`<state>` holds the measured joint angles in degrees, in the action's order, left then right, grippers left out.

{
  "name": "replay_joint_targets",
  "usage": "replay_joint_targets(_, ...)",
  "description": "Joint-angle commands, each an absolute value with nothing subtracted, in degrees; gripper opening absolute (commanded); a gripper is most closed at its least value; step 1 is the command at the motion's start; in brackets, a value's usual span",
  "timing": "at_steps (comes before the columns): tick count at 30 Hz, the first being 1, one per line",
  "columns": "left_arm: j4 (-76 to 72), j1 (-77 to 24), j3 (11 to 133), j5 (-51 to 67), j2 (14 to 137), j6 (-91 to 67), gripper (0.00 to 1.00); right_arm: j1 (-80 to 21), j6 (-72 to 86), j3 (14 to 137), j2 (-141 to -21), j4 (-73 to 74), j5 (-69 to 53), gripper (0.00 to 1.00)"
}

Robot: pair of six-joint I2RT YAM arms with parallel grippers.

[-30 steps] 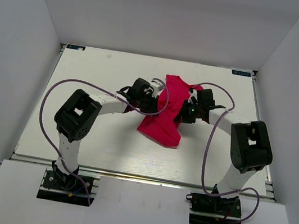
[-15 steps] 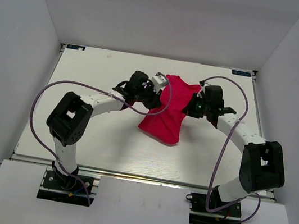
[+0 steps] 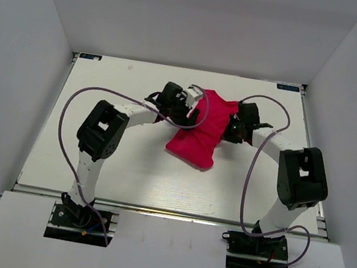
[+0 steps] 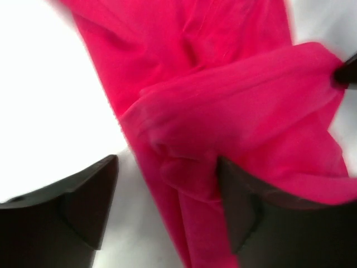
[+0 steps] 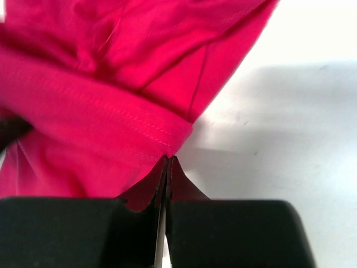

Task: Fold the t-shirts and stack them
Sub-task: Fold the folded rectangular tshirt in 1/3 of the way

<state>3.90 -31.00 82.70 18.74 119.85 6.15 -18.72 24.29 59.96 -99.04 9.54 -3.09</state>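
Observation:
The crimson-pink t-shirt (image 3: pixel 199 137) lies bunched in a narrow, partly folded strip at the middle back of the white table (image 3: pixel 93 154). My left gripper (image 3: pixel 193 107) is over the shirt's upper left edge. In the left wrist view it (image 4: pixel 167 167) stands open, with a fold of the t-shirt (image 4: pixel 223 100) lying loose between the dark fingers (image 4: pixel 89 195). My right gripper (image 3: pixel 231 126) is at the shirt's right edge. In the right wrist view it (image 5: pixel 168 160) is shut, pinching the stitched hem of the t-shirt (image 5: pixel 100 111) at its tips.
Grey walls (image 3: pixel 39 23) enclose the table on the left, back and right. Purple cables (image 3: pixel 65 123) loop from both arms over the table. Bare white table shows to the left, right and front of the shirt.
My left gripper has opened and let go of the cloth. The right arm has swung back inward, still holding the hem. The shirt now lies narrower.

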Motion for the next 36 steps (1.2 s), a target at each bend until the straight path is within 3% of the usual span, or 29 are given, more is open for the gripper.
replay_joint_targets(1, 5.98, -29.80, 83.68, 18.72, 117.69, 5.54, 0.95, -18.02, 24.96, 63.98, -100.63, 9.75, 1.56, 0.00)
replay_joint_targets(2, 5.98, -29.79, 83.67, 18.72, 117.16, 5.54, 1.00, -17.93, 24.70, 65.46, -101.16, 9.93, 1.84, 0.00)
replay_joint_targets(5, 5.98, -29.79, 82.18, 18.72, 114.88, 5.02, 1.00, -17.76, 23.29, 68.28, -102.22, 10.98, 2.99, 0.01)
replay_joint_targets(6, 5.98, -29.79, 81.48, 18.72, 114.18, 5.01, 1.00, -17.67, 21.46, 70.03, -102.39, 12.12, 2.73, 0.15)
replay_joint_targets(11, 7.72, -29.79, 79.28, 13.73, 107.86, 2.29, 1.00, -18.01, 18.11, 74.88, -101.08, 15.73, 2.55, 0.45)
replay_joint_targets(12, 7.73, -29.27, 79.28, 13.02, 107.06, 2.29, 1.00, -18.02, 17.76, 74.71, -100.64, 16.86, 2.55, 0.56)
replay_joint_targets(14, 7.73, -29.27, 78.66, 8.98, 105.83, 0.45, 1.00, -18.19, 17.49, 73.75, -97.66, 16.96, 2.64, 0.62)
replay_joint_targets(19, 13.78, -28.04, 85.42, 3.96, 106.87, -1.84, 1.00, -19.33, 14.16, 65.50, -90.20, 11.89, -6.23, 0.90)
replay_joint_targets(23, 14.42, -27.51, 81.67, 8.78, 105.13, -4.04, 1.00, -22.23, 13.89, 66.97, -91.84, 10.46, -13.08, 0.90)
replay_joint_targets(27, 6.78, -29.00, 67.37, 14.14, 97.57, -7.37, 1.00, -24.34, 12.83, 71.62, -96.40, 10.81, -13.18, 0.90)
replay_joint_targets(31, -6.44, -30.23, 58.12, 31.68, 92.30, -10.98, 1.00, -25.40, 9.94, 77.42, -101.42, 12.21, -12.31, 0.90)
replay_joint_targets(36, -12.31, -32.69, 54.57, 33.31, 93.24, -9.23, 1.00, -26.63, 2.12, 84.98, -109.93, 12.82, -6.94, 0.90)
